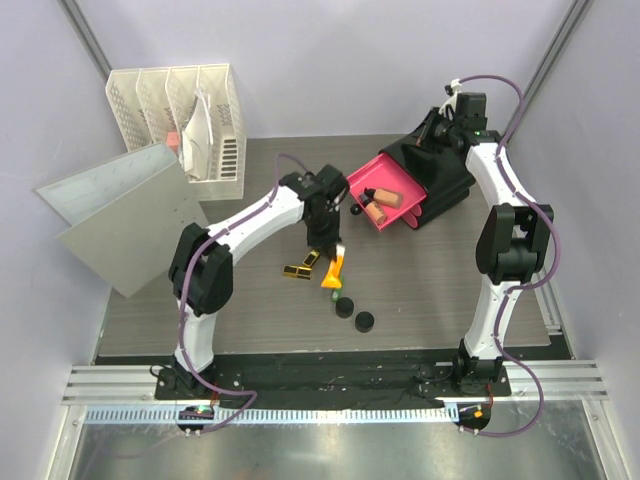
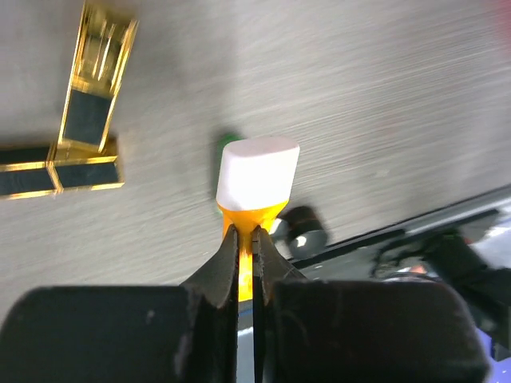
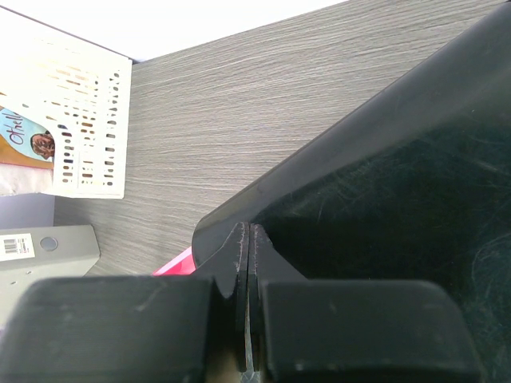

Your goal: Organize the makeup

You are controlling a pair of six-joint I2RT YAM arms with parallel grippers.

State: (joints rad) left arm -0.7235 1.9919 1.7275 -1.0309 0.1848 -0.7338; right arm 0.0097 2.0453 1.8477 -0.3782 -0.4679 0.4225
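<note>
My left gripper (image 1: 328, 250) (image 2: 246, 231) is shut on the flat end of the orange tube (image 2: 249, 217), whose white cap (image 2: 257, 171) points away from me. Just past the cap peeks the green stick (image 2: 227, 144). Two gold-black lipsticks (image 1: 297, 270) (image 2: 94, 84) lie to the left of the tube. Nearer the front are two round black discs (image 1: 345, 307) (image 1: 366, 321). Two beige foundation bottles (image 1: 383, 198) lie in the open pink drawer (image 1: 400, 180) of the black organizer box (image 1: 445, 180). My right gripper (image 1: 440, 130) (image 3: 249, 233) is shut, its tips against the box top (image 3: 383, 183).
A white file rack (image 1: 185, 115) (image 3: 76, 128) stands at the back left. Grey binders (image 1: 120, 215) lean beside it. The aluminium rail (image 1: 330, 385) with both arm bases runs along the front edge.
</note>
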